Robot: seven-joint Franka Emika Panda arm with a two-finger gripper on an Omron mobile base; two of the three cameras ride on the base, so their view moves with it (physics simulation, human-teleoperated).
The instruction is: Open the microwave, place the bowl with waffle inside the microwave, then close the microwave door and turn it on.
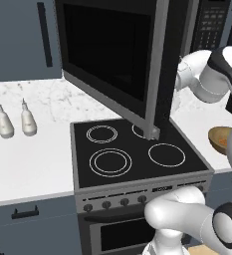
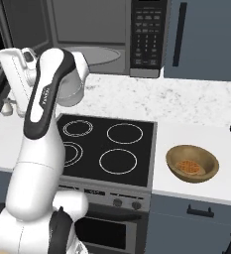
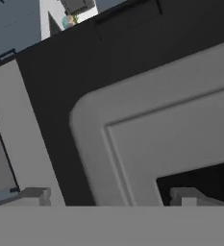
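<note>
Pressed close against the hand camera, the inner side of the microwave door (image 3: 147,129) is seen as a pale grey moulded frame with a rounded corner, set in a flat black border. Two grey finger tips (image 3: 34,196) are cut off at the bottom of that view and stand wide apart, released, with nothing between them.

From the left base view the microwave door (image 1: 112,55) is shown swung far out over the stove, its dark glass window held in a silver-grey frame whose lower corner hangs above the back burners. The microwave (image 2: 102,30) is mounted above the stove; its open cavity is grey, a round pale turntable lies inside, and the black keypad panel (image 2: 146,32) of small buttons sits at its right.

The bowl (image 2: 192,162) rests on the white marbled surface (image 2: 196,99) just right of the stove, apart from the arm. It is round and brown with a wood-like look, and a small orange gridded waffle (image 2: 188,165) lies in its tan hollow. In the left base view most of the bowl is hidden behind the white arm (image 1: 222,74).

The stove (image 2: 107,144) is a flat black glass top with four white ring burners. Two pale bottles (image 1: 14,119) stand on the surface at the left. A dark object is cut off at the right edge of the right base view and cannot be made out.
</note>
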